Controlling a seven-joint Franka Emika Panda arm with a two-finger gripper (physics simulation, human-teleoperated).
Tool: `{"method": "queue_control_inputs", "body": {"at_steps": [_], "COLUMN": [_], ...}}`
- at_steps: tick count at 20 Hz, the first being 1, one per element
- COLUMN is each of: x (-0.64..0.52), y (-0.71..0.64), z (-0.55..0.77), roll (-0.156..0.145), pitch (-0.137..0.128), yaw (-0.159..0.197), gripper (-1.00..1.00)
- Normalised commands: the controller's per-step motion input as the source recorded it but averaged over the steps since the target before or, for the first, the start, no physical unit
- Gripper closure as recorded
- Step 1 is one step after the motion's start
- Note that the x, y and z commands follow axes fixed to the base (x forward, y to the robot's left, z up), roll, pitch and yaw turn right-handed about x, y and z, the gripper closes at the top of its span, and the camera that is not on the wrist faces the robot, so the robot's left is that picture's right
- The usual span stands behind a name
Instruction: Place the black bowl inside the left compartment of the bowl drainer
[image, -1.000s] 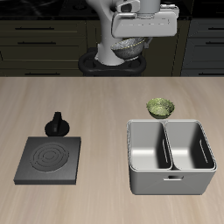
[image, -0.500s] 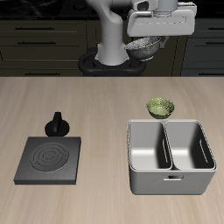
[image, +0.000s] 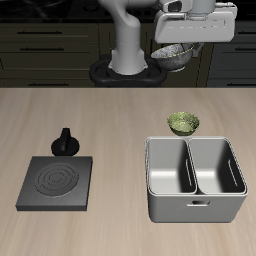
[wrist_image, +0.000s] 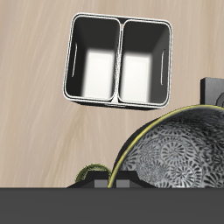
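The tool (image: 184, 46) is clenched on the rim of the bowl (image: 172, 56). The bowl hangs under it, high above the tabletop (image: 110, 115) and far back, near the robot's base. It touches nothing else.

Over the last second, arm and bowl have swung sideways at about the same height. They have moved off the middle of the scene toward the side where the drainer (image: 196, 205) stands. The bowl has kept its tilt and has not slipped in the grip. Nothing on the tabletop has moved.

In the wrist view the bowl's speckled inside (wrist_image: 179, 149) fills the foreground. The drainer (wrist_image: 71, 61) lies beyond it, with both compartments open and bare. That suggests the carry is now lined up roughly with the drainer's side, though not yet over it.

The green bowl (image: 183, 123) sits just behind the drainer's far wall, between the held bowl and the goal. The stove plate (image: 57, 183) and the small black knob (image: 66, 143) beside it are well apart from this path.

I judge the lift done and the transfer about halfway. The tool must next come forward over the green bowl and stop above the left compartment (image: 170, 170). I take that to be the one nearer the stove plate. Then it must lower and let go. The main risks are drifting past the middle wall into the other compartment and catching the rim on the way down.
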Motion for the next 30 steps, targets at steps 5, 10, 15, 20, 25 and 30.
{"method": "queue_control_inputs", "body": {"at_steps": [5, 10, 15, 20, 25, 30], "x": [0.24, 0.22, 0.22, 0.23, 0.24, 0.39], "y": [0.09, 0.23, 0.34, 0.19, 0.11, 0.11], "z": [-0.03, -0.09, 0.03, 0.06, 0.0, -0.17], "roll": [-0.019, 0.002, 0.002, -0.011, -0.01, -0.014], "pitch": [0.013, 0.026, -0.001, 0.001, 0.014, 0.029], "yaw": [0.016, 0.008, 0.02, 0.003, -0.01, 0.012], "gripper": [1.0, 1.0, 1.0, 1.0, 1.0, 1.0]}}
